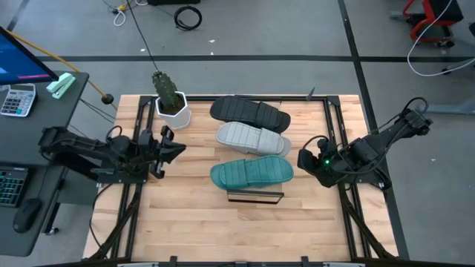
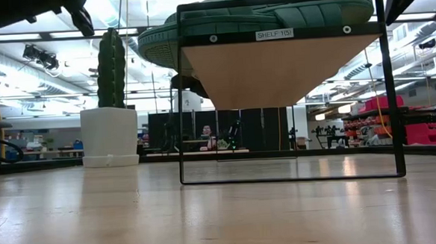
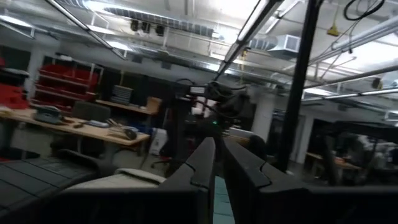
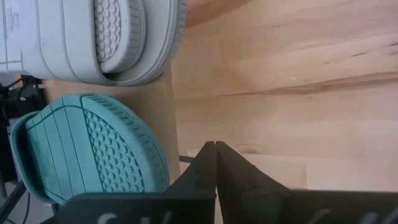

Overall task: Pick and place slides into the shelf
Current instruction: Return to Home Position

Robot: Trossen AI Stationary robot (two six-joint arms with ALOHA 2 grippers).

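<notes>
Far left, off the bench (image 1: 193, 222): a grey calculator (image 1: 16, 99) on a dark side desk, with number keys too small to read.

Next, the left tool (image 1: 178, 148), well above the left part of the bench, just beside the white pot (image 1: 173, 113) of a green spiky plant (image 1: 167, 87). Two dark fingers (image 3: 202, 168) pinched together, holding nothing.

In the middle, the shelf (image 2: 282, 66): a light wood board in a thin black frame (image 1: 255, 197), standing on the bench. All three slides lying flat on top of it, side by side and close together. Black slide (image 1: 249, 111) at the far end, nearest the plant. Light grey slide (image 1: 252, 138) in the middle. Teal slide (image 1: 252, 173) at the near end, right above the front of the frame. From bench height, only the teal one easy to see up there, its bumpy edge hanging a little past the board.

On the front bar of the shelf, between two small screws, a little white label (image 2: 274, 34): the word "SHELF" and a number that looks like 151.

Far right, the right tool (image 1: 303, 159), near the right edge of the bench, pointing at the grey and teal slides but not touching them. Fingers (image 4: 202, 165) closed tip to tip, nothing between them.
</notes>
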